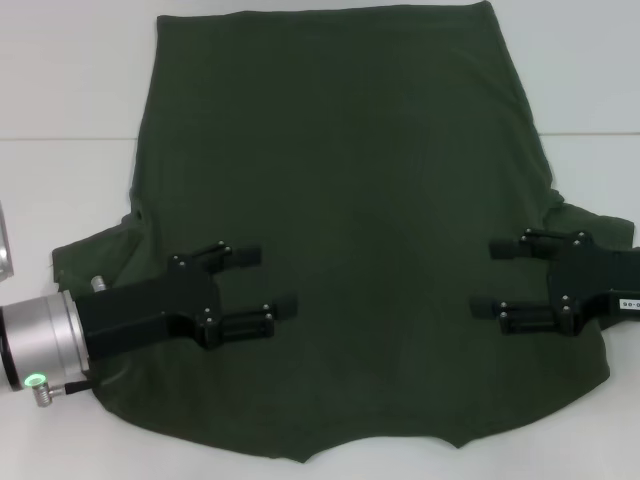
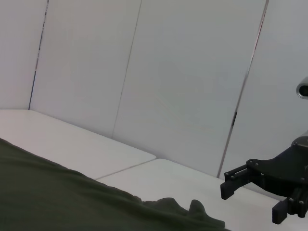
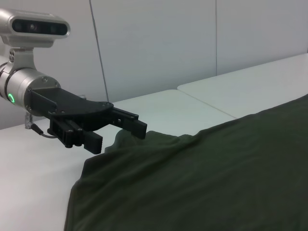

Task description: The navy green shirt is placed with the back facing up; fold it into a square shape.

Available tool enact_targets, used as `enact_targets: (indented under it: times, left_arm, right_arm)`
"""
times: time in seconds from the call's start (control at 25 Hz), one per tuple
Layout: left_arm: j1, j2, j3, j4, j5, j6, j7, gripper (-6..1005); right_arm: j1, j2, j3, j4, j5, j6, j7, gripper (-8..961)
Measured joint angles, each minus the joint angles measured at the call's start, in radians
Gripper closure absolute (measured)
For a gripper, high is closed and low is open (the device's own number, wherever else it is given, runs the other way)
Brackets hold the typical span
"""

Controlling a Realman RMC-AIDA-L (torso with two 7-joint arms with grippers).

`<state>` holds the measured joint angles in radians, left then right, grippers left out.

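The navy green shirt lies spread flat on the white table, hem at the far side and sleeves out to both sides near me. My left gripper hovers over its near left part, open, nothing between the fingers. Facing it from the other side, my right gripper sits over the near right part, also open and empty. The right wrist view shows the left gripper just above the shirt by a bunched sleeve. In the left wrist view, the right gripper stands beyond the cloth.
White table surface borders the shirt on the left, right and far sides, with a seam across it. White wall panels rise behind. A metallic object shows at the left edge.
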<state>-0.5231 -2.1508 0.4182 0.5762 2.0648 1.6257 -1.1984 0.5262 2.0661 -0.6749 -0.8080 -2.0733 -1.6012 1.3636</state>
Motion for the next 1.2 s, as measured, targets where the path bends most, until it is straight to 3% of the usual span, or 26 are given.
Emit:
enact_targets:
  times: [0.6, 1.0, 1.2]
  left_arm:
    - [0.006, -0.001, 0.002, -0.001, 0.006, 0.003, -0.016, 92]
    - [0.008, 0.011, 0.0, 0.027, 0.045, 0.035, -0.041, 93]
    - [0.009, 0.011, 0.001, 0.028, 0.047, 0.021, -0.041, 94]
  right_arm:
    - [-0.005, 0.004, 0.004, -0.007, 0.0, -0.012, 0.026, 64]
    - [0.0, -0.01, -0.012, -0.02, -0.011, -0.031, 0.048, 64]
    - [0.0, -0.001, -0.013, -0.027, -0.019, -0.019, 0.044, 65]
